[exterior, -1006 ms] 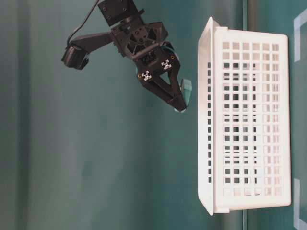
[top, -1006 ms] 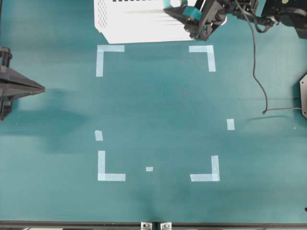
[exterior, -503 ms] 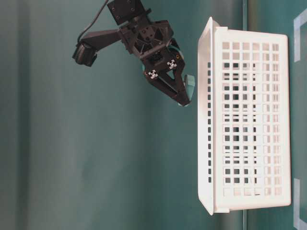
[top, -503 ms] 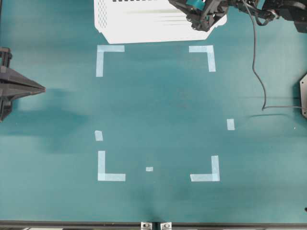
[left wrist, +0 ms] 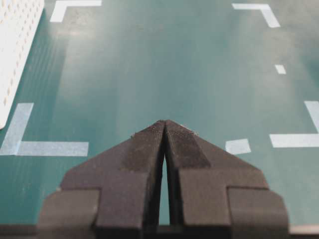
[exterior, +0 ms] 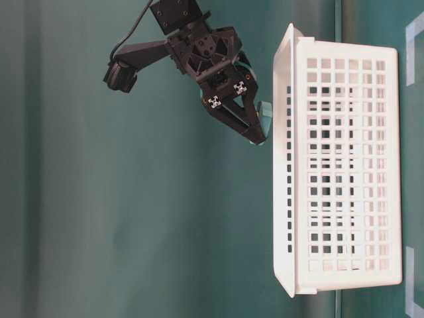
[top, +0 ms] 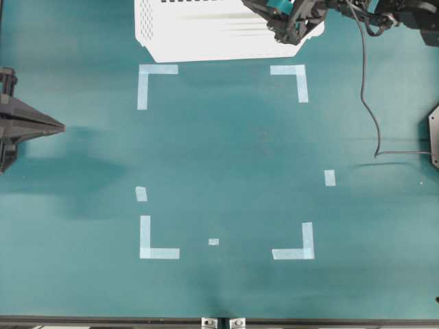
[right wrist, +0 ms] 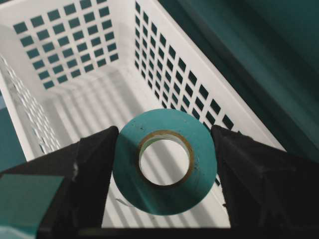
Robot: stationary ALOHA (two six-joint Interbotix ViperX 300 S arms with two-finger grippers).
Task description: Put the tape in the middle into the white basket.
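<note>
The teal tape with its tan core ring is clamped between the two black fingers of my right gripper. It hangs over the open inside of the white basket, near the basket's right end. In the overhead view the right gripper with the tape sits over the basket at the top edge. The table-level view shows the tape just at the basket's rim. My left gripper is shut and empty, parked at the left edge.
Pale tape corner marks frame a rectangle on the teal table, with small strips nearby. A black cable trails from the right arm down the right side.
My right gripper has carried the tape further over the basket's rim. In the last half second it barely moved. The left arm has stayed still.
</note>
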